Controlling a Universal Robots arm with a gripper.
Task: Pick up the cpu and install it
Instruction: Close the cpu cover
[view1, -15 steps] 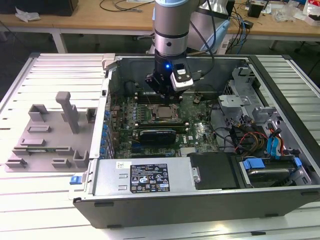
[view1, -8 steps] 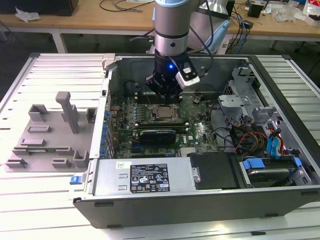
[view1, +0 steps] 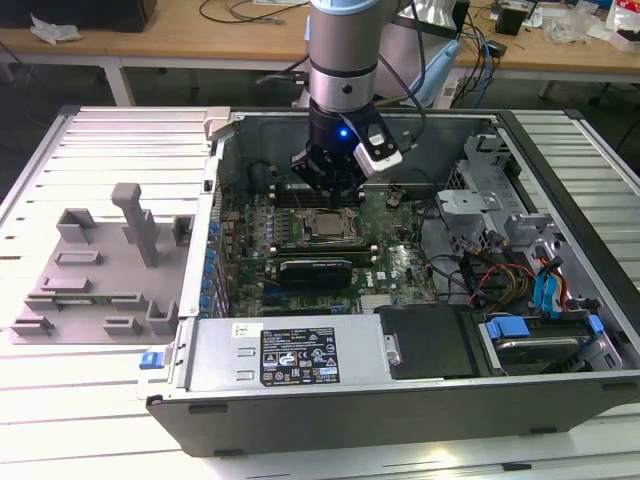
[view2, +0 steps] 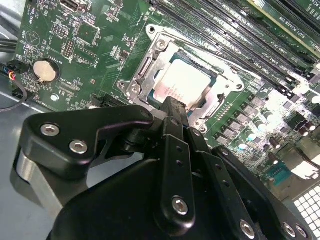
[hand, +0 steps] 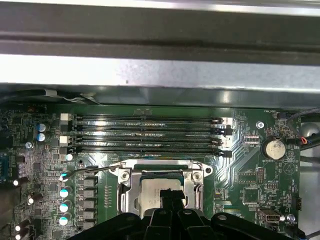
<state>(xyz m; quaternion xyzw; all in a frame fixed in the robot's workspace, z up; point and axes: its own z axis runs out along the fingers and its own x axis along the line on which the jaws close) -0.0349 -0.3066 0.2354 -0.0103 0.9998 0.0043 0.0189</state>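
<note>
Claw (view2: 172, 106) clenched on nothing, tips directly above the cpu (view2: 184, 82). Cpu lies seated in the socket frame (view2: 150, 65) beneath. Placement appears done; latching cannot be judged.

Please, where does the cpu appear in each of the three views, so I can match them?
Exterior view: cpu in the middle of the open computer case.
Second wrist view: cpu inside the silver socket frame.
First wrist view: cpu inside that same frame.
Shared landmark: the memory slots beside the socket.
</note>
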